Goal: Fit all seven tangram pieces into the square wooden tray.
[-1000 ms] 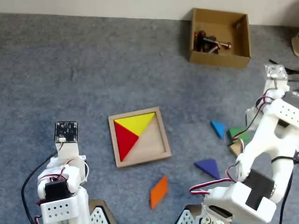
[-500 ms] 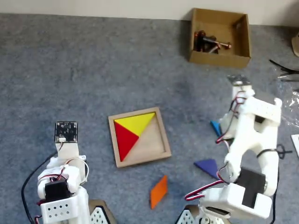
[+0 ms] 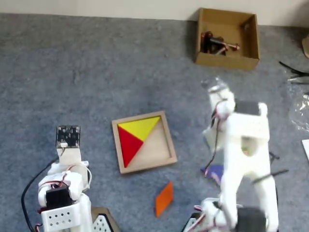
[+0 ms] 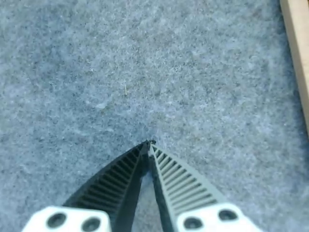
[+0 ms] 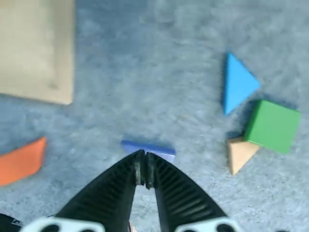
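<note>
The square wooden tray point(image 3: 166, 151) lies mid-table and holds a yellow triangle point(image 3: 140, 126) and a red triangle point(image 3: 128, 146). An orange parallelogram point(image 3: 164, 198) lies in front of it. A dark blue triangle point(image 3: 215, 172) peeks out beside the right arm point(image 3: 244, 145). My right gripper point(image 5: 143, 154) is shut and empty, with its tips just short of the dark blue triangle point(image 5: 148, 148). Beyond it lie a light blue triangle point(image 5: 236, 82), a green square point(image 5: 272, 125) and a small tan triangle point(image 5: 239, 152). My left gripper point(image 4: 148, 143) is shut over bare carpet left of the tray's edge point(image 4: 295, 58).
A cardboard box point(image 3: 227, 54) with small items in it stands at the back right. Cables and a plastic bag point(image 3: 299, 108) lie at the right edge. The left arm point(image 3: 65, 193) sits at the front left. Grey carpet covers the table.
The right arm has swung left from the table's right edge toward the middle, and it now covers the light blue, green and tan pieces in the high view. The left arm has not moved.
</note>
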`<state>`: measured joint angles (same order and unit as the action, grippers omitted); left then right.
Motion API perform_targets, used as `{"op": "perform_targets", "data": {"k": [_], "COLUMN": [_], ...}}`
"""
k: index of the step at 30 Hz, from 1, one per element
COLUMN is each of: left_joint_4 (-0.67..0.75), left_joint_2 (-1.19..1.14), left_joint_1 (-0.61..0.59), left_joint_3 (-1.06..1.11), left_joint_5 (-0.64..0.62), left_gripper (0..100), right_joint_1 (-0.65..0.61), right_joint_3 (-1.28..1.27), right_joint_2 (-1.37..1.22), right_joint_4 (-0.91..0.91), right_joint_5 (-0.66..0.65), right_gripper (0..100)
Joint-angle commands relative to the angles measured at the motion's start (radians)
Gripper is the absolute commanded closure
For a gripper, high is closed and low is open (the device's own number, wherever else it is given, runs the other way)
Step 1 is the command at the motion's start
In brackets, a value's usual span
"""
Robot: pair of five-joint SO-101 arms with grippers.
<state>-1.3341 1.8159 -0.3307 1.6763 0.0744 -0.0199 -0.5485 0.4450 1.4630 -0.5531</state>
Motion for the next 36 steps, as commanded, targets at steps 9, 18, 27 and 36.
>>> {"op": "perform_targets", "data": {"k": [9,18,27,36], "left_joint_4": [-0.005,-0.005,-0.005,-0.005], "left_joint_2": [0.005,0.005,0.005,0.005], "left_joint_1": [-0.013,-0.013,-0.013,-0.013], "left_joint_3": [0.019,0.019,0.019,0.019], "left_joint_5": [-0.009,-0.009,-0.009,-0.009], "left_gripper": [99,99,99,99], "right_joint_1": [-0.265,-0.538,-0.723,-0.967], "right_joint_3": [-0.285,-0.400,-0.461,-0.476], "right_joint_2": [0.400,0.412,0.412,0.412], "right_joint_4": [0.005,0.022,0.013,0.021], "right_joint_5": [-0.009,-0.008,-0.009,-0.005], "right_gripper": [99.2,99.1,99.1,99.1]}}
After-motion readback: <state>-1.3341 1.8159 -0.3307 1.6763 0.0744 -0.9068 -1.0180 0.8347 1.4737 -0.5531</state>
